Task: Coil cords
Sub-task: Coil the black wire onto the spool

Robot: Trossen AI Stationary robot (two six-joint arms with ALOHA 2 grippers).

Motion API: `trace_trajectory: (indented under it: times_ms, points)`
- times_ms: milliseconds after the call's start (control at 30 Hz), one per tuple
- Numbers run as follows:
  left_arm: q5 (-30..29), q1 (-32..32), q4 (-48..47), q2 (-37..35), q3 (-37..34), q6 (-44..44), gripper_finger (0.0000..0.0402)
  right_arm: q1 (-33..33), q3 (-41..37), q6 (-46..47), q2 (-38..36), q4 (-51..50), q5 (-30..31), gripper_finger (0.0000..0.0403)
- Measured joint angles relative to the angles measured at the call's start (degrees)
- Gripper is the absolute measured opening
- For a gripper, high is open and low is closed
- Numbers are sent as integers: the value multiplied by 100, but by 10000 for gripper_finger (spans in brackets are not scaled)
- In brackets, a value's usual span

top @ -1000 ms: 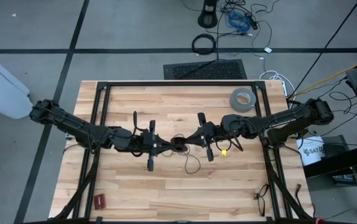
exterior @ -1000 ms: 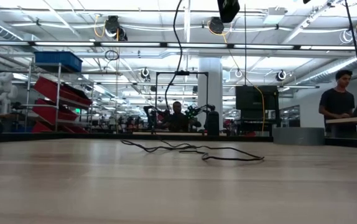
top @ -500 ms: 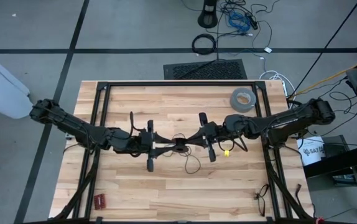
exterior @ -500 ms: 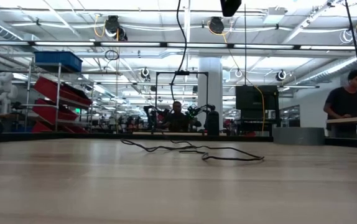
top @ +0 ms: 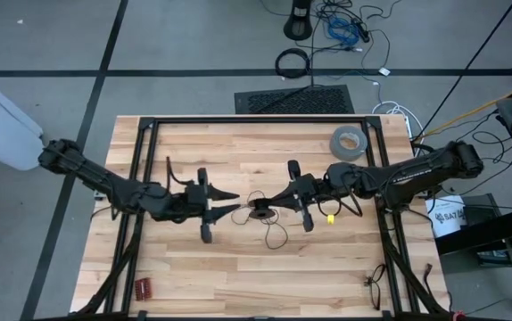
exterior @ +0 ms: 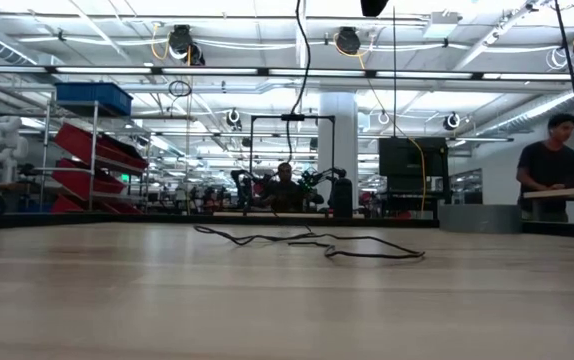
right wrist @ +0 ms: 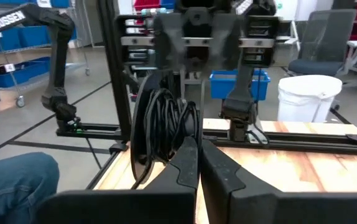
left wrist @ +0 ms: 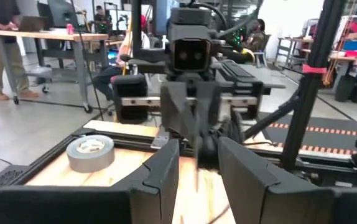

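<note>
At the centre of the overhead frame my right tool (top: 272, 201) is clamped shut on a coiled bundle of the cord (top: 259, 211), held above the counter (top: 238, 152). My left tool (top: 227, 202) — fingers parted, gripping nothing — faces it from the left. Loose cord trails on the counter just below centre. A tape roll (top: 347, 141) sits upper right.

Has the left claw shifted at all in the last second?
Yes. The left gripper has drawn back toward the table's left frame rail, away from the coiled cord, and its fingers now stand apart.
</note>
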Motion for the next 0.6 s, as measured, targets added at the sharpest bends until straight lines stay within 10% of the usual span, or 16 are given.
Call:
trace_trajectory:
  times_ms: [600]
  points:
    - [-469, -317, -86, 810, -151, 99, 119, -5, 0, -2, -314, 42, 67, 0]
